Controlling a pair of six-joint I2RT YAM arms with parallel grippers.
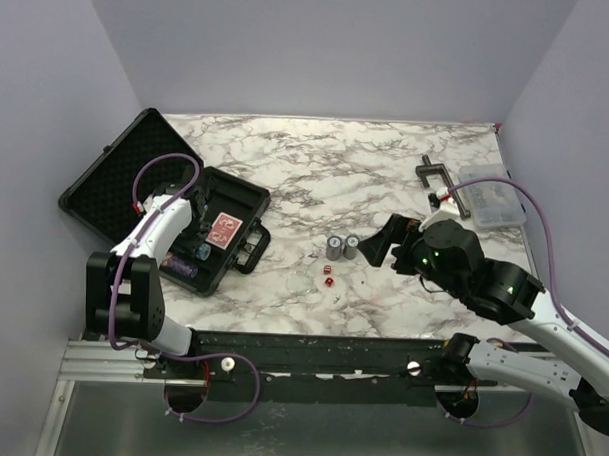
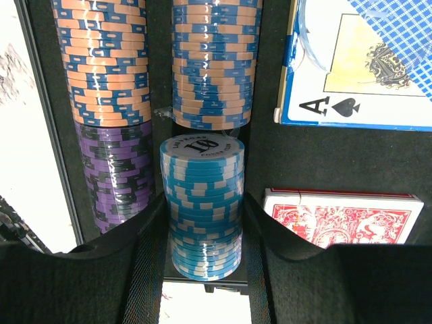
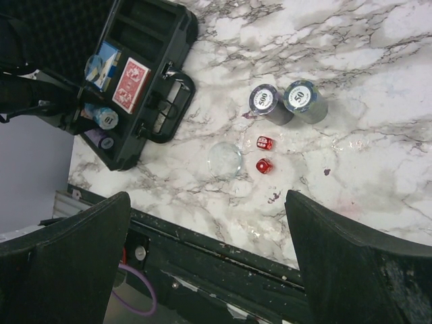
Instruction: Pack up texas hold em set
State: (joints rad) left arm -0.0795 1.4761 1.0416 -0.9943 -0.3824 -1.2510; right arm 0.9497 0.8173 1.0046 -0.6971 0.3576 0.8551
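Note:
The black case (image 1: 114, 186) lies open at the left, its bumpy foam lid leaning back. My left gripper (image 1: 189, 241) is down in the tray, shut on a light blue chip stack (image 2: 202, 202) in the middle slot. Orange-and-blue stacks (image 2: 108, 61) and a purple stack (image 2: 115, 175) fill the slots beside it. A red card deck (image 2: 337, 216) and a blue deck (image 2: 358, 67) lie to the right. Two grey chip stacks (image 1: 343, 246) and two red dice (image 1: 327, 275) sit on the marble. My right gripper (image 1: 379, 243) hovers open just right of the stacks.
A clear plastic compartment box (image 1: 491, 197) and a dark T-shaped clamp (image 1: 433, 177) sit at the back right. A small clear disc (image 3: 224, 159) lies on the marble beside the dice (image 3: 264, 154). The table's near edge with its black rail (image 3: 223, 250) runs below my right gripper (image 3: 206, 202).

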